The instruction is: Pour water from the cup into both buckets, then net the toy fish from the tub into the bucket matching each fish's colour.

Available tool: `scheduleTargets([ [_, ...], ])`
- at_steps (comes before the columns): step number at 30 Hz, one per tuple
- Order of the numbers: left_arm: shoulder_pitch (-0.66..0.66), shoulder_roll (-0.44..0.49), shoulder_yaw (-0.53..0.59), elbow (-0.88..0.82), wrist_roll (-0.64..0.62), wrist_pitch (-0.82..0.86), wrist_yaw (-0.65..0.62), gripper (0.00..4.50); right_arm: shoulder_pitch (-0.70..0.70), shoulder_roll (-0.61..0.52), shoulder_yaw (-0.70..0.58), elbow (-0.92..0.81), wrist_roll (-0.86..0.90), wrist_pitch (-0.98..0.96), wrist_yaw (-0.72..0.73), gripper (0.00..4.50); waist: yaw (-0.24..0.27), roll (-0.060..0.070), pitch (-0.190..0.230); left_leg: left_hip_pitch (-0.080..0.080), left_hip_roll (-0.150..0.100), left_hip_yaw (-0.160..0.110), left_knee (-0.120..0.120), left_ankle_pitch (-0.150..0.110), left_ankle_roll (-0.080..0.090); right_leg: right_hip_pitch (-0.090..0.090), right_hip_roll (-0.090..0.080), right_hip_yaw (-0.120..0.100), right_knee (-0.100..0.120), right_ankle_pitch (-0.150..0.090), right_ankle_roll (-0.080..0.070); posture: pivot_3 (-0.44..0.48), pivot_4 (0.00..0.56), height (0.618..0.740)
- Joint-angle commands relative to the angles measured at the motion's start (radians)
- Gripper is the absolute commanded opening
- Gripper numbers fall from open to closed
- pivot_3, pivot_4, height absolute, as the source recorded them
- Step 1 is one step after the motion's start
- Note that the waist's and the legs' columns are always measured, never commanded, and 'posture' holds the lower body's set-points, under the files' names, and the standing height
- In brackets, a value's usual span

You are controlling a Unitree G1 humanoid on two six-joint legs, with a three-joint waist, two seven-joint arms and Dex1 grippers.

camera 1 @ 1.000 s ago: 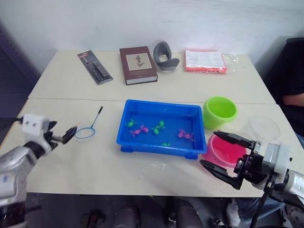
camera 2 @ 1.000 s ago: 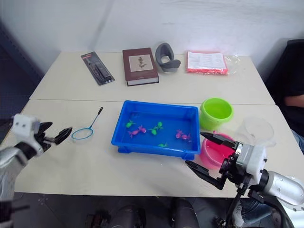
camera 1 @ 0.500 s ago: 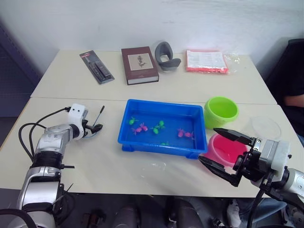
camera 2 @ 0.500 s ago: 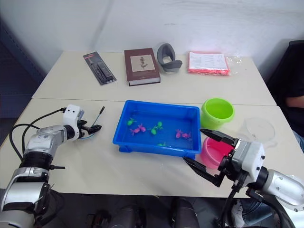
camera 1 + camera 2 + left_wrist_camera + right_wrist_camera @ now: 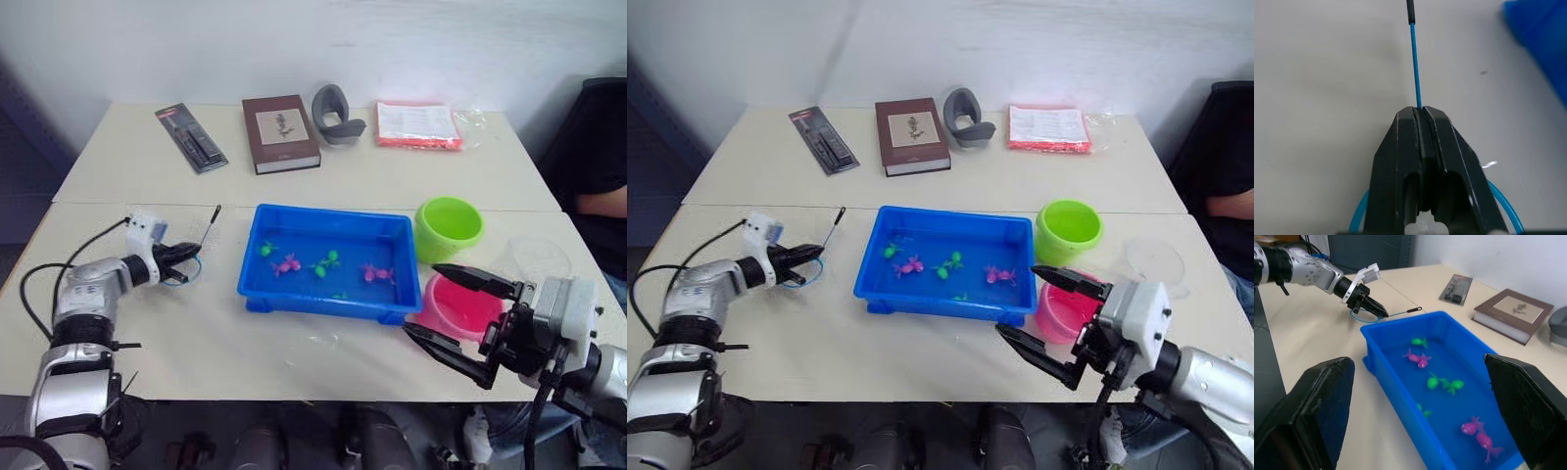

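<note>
We have our left gripper clamped tight on the net, gripping the thin handle just beside the hoop, and the net is tilted, its handle end raised off the table just left of the tub. Our right gripper hangs wide open and holds nothing, at the near edge of the table beside the pink bucket.

We judge the pouring to be finished: the cup stands apart at the right of the table, near the green bucket, and neither hand is on it. We cannot tell from here whether the buckets hold water.

The netting has not begun. All the fish we can see, green and pink, are in the tub, and we see none in either bucket. Picking up the net is the step in hand. What remains is lifting it, scooping each fish, and dropping the green ones in the green bucket and the pink ones in the pink.
</note>
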Motion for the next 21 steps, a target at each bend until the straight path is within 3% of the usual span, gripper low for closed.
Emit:
scheduleTargets([
  [1, 0.023, 0.102, 0.034, -0.244, -0.128, -0.075, -0.343, 0.07, -0.109, -0.121, -0.021, -0.01, 0.156, 0.195, -0.159, 4.5, -0.004, -0.001, 0.0, 0.0, 0.0, 0.0, 0.0, 0.0, 0.0, 0.0, 0.0, 0.0, 0.0, 0.0, 0.0, 0.0, 0.15, 0.74],
  [4, 0.077, 0.173, -0.035, -0.416, -0.148, -0.142, -0.58, 0.07, -0.197, -0.235, 0.05, 0.034, 0.264, 0.32, -0.133, 4.5, -0.006, 0.0, 0.001, 0.0, 0.0, 0.0, 0.0, 0.0, 0.0, 0.0, -0.002, 0.0, -0.001, 0.0, 0.0, 0.0, 0.15, 0.74],
  [8, 0.107, 0.23, -0.153, -0.628, -0.129, -0.128, -0.724, 0.07, -0.414, -0.291, 0.176, 0.126, 0.396, 0.466, -0.188, 4.5, -0.011, 0.002, 0.002, -0.001, -0.001, -0.001, 0.0, 0.0, 0.0, 0.0, -0.008, 0.001, -0.002, -0.001, -0.002, 0.0, 0.15, 0.74],
  [15, 0.06, 0.131, -0.337, -0.883, -0.125, -0.017, -0.647, 0.07, -0.657, -0.226, 0.377, 0.227, 0.491, 0.653, -0.25, 4.5, 0.002, 0.003, 0.003, -0.005, -0.002, -0.003, 0.001, 0.0, 0.001, -0.001, -0.009, 0.004, -0.002, -0.001, -0.001, 0.0, 0.15, 0.74],
  [21, 0.034, 0.048, -0.388, -0.929, -0.127, 0.058, -0.597, 0.07, -0.74, -0.105, 0.439, 0.262, 0.557, 0.711, -0.339, 4.5, 0.0, 0.003, 0.003, -0.009, -0.001, -0.004, 0.003, 0.0, 0.002, -0.003, -0.001, 0.002, -0.003, 0.0, 0.0, 0.0, 0.15, 0.74],
])
